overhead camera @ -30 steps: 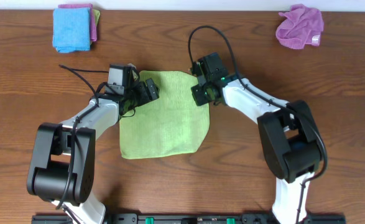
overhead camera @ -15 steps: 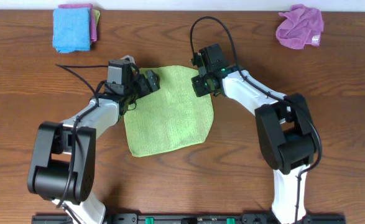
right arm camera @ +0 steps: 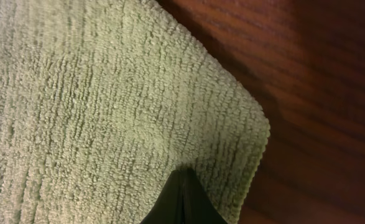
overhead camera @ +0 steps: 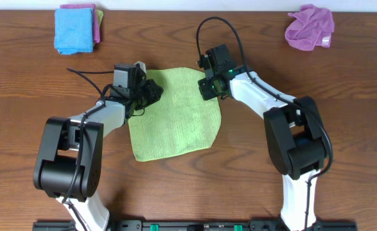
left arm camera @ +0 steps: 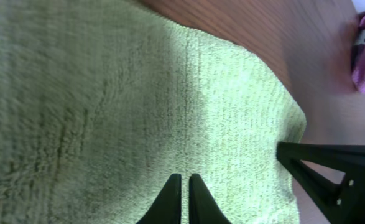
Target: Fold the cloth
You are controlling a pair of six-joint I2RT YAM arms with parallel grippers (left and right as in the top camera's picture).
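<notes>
Looking down from overhead, we see the green cloth (overhead camera: pixel 175 115) spread on the wooden table (overhead camera: pixel 355 96) between our two arms. Our left gripper (overhead camera: pixel 151 92) sits at its far left corner, jaws nearly together just above the fabric. Our right gripper (overhead camera: pixel 209 86) sits at the far right corner, jaws pressed together on the fabric near its edge. A blue cloth (overhead camera: pixel 74 29) and a pink cloth (overhead camera: pixel 310 25) lie well apart.

The brown wooden bench (overhead camera: pixel 342 96) is carrying a green terry cloth (overhead camera: pixel 175 122), spreading out near its middle. A folded blue cloth (overhead camera: pixel 74 27) is lying at the far left, just beside a pink cloth (overhead camera: pixel 98 22). A crumpled purple cloth (overhead camera: pixel 310 27) is sitting at the far right.
</notes>
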